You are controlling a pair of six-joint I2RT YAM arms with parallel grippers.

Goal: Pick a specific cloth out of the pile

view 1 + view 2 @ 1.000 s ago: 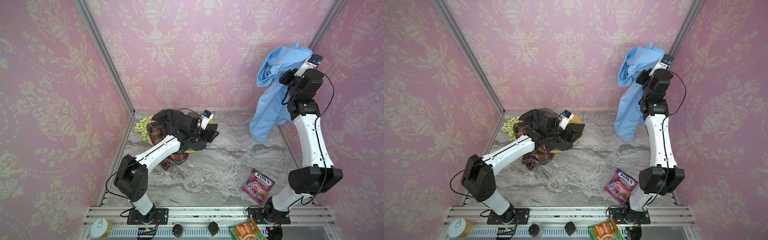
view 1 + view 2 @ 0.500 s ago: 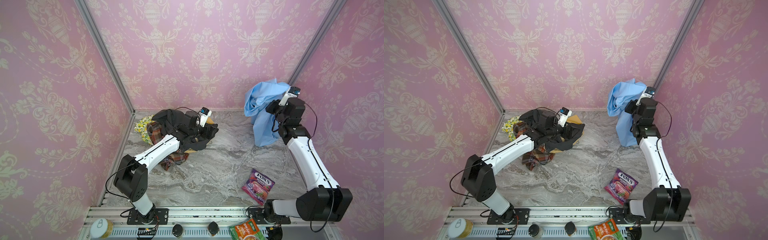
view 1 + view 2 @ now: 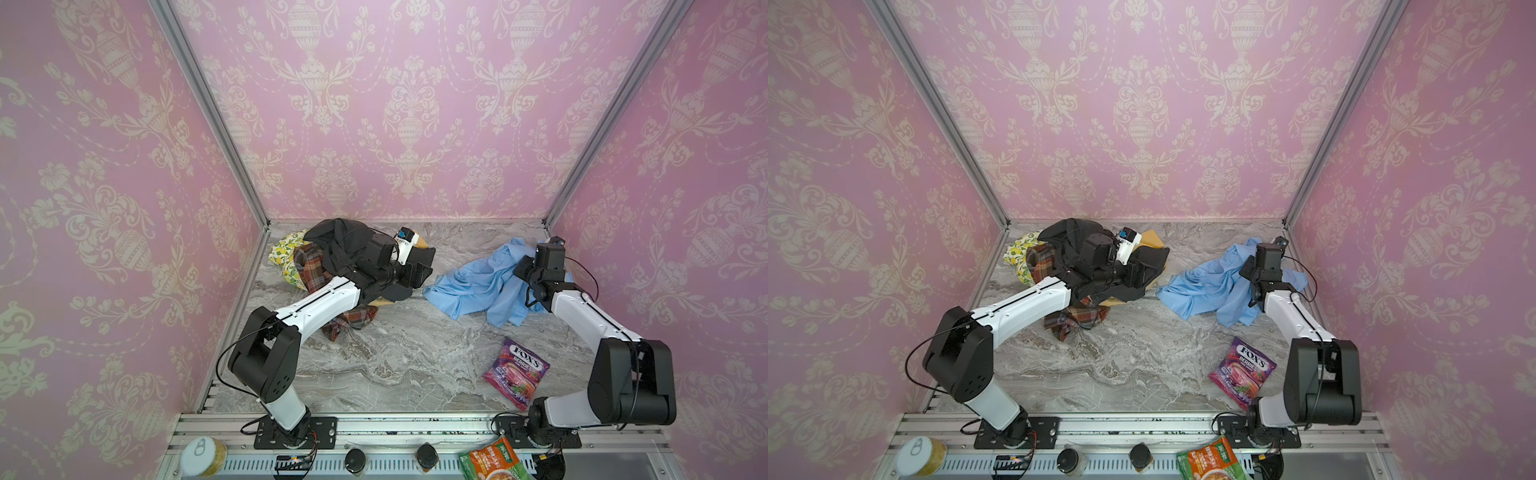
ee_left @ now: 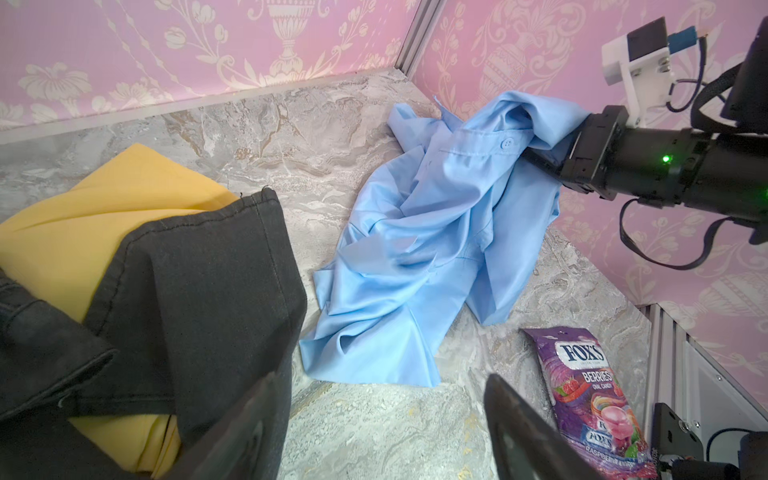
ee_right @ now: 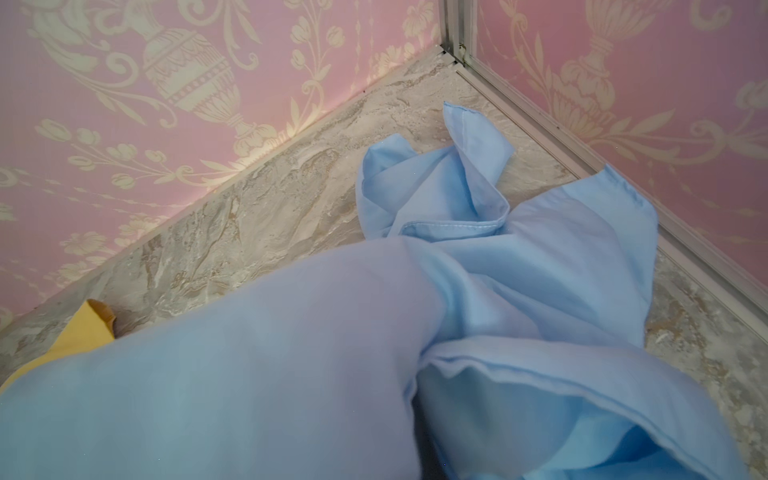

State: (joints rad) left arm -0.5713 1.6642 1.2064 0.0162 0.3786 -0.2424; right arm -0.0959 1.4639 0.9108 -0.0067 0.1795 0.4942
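**Worktop** (image 3: 395, 365): grey marbled surface that carries everything below.

**Cloth** (image 3: 478, 286) (image 3: 1208, 286): sky-blue shirt, crumpled. It lies mostly flat on the worktop, spreading from the right claw (image 4: 540, 160) toward the left claw (image 4: 386, 432). One bunched fold rises to the right claw, whose jaws are closed on it. In the right wrist view the fabric (image 5: 291, 374) fills most of the frame and hides the jaws.

**Pile** (image 3: 328, 249): heap behind and beneath the left claw. A black garment (image 4: 187, 291) lies on top, over a yellow cloth (image 4: 83, 216), a plaid cloth (image 3: 316, 270) and a lemon-print cloth (image 3: 284, 253). A strip of bare worktop separates the pile from the cloth.

**Left claw**: jaws spread wide, with nothing between them. It sits at the pile's edge and faces the cloth. The black garment is right beside one finger (image 4: 249, 428); whether they touch cannot be told.

**Candy bag** (image 3: 517, 370): purple, flat on the worktop, well away from the left claw. It lies back from the right claw, toward that arm's base.
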